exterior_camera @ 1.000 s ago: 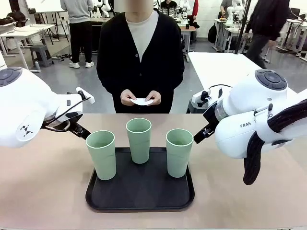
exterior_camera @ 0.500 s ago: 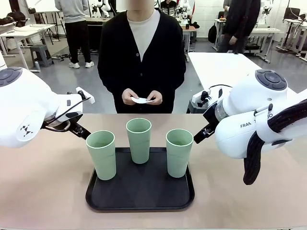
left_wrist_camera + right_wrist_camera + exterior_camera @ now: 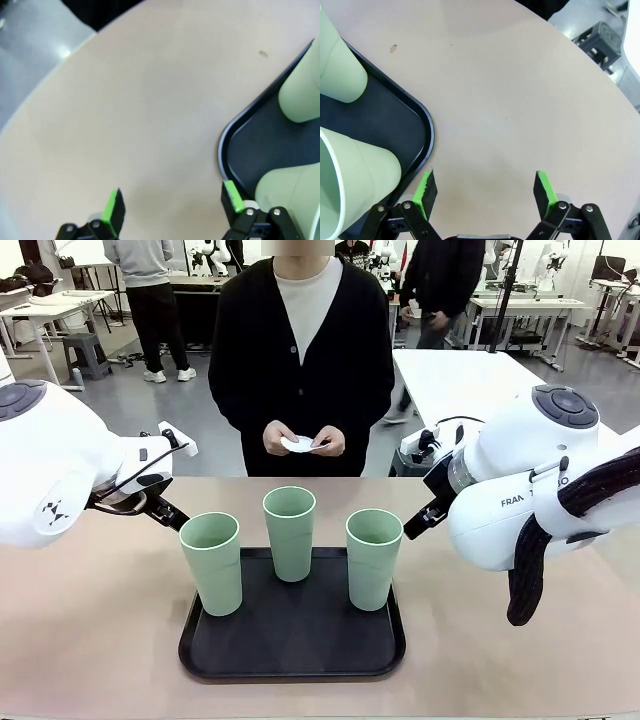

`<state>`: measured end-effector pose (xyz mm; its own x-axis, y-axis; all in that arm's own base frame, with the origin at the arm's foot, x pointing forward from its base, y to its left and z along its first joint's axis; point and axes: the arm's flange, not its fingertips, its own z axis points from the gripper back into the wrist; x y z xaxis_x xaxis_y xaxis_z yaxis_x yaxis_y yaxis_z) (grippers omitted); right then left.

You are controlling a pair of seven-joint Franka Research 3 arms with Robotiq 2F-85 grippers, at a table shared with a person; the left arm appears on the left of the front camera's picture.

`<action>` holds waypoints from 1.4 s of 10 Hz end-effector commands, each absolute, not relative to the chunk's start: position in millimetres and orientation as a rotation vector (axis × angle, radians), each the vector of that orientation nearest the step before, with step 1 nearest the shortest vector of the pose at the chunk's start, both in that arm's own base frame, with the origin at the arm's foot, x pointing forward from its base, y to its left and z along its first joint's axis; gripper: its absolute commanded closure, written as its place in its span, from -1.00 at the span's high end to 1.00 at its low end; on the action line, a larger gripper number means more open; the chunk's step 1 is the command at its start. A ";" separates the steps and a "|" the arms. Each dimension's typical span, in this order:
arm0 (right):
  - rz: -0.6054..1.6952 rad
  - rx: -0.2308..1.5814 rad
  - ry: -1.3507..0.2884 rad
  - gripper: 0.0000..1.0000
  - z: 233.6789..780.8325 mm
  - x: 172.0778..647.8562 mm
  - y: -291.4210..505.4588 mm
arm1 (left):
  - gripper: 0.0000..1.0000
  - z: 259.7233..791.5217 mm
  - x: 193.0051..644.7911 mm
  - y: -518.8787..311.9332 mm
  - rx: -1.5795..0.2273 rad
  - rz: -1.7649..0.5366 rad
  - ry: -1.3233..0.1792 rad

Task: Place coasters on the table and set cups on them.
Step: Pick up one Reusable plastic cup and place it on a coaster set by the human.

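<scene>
Cups of pale mint-green plastic (image 3: 289, 533), three tall and tapered, stand upright on the black rounded-corner tray (image 3: 290, 665) on the wide beige table (image 3: 90, 640); the person's hands (image 3: 278, 437) hold a thin white paper coaster (image 3: 300, 445) beyond the far edge; the left gripper (image 3: 172, 200) and the right gripper (image 3: 485, 185) hang with fingers spread wide, grasping nothing, over bare tabletop beside the tray.

Robotics lab, white work tables (image 3: 480, 380), grey floor (image 3: 150, 420), people standing about (image 3: 150, 280).
</scene>
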<state>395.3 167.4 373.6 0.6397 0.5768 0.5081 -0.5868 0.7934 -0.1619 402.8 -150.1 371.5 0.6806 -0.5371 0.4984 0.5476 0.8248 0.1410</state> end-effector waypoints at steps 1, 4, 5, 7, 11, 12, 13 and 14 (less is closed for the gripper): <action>0.641 -0.003 -0.580 1.00 391.1 390.4 165.5 | 1.00 394.9 403.0 -139.6 0.021 -0.611 -0.582; 0.604 -0.032 -0.514 1.00 447.1 336.0 147.9 | 1.00 461.4 361.7 -97.7 0.048 -0.673 -0.569; 0.598 -0.025 -0.442 1.00 458.4 314.2 143.1 | 1.00 475.0 343.9 -87.3 0.021 -0.684 -0.512; 0.615 -0.050 -0.337 1.00 475.1 257.6 138.0 | 1.00 494.6 296.6 -73.5 0.006 -0.720 -0.359; 0.624 -0.084 -0.295 1.00 501.3 268.3 145.6 | 1.00 508.0 297.5 -76.7 -0.001 -0.730 -0.300; 0.624 -0.084 -0.295 1.00 501.3 268.3 145.6 | 1.00 508.0 297.5 -76.7 -0.001 -0.730 -0.300; 0.624 -0.084 -0.295 1.00 501.3 268.3 145.6 | 1.00 508.0 297.5 -76.7 -0.001 -0.730 -0.300; 0.625 -0.122 -0.298 1.00 505.8 260.2 146.0 | 1.00 510.9 289.3 -77.1 -0.002 -0.741 -0.282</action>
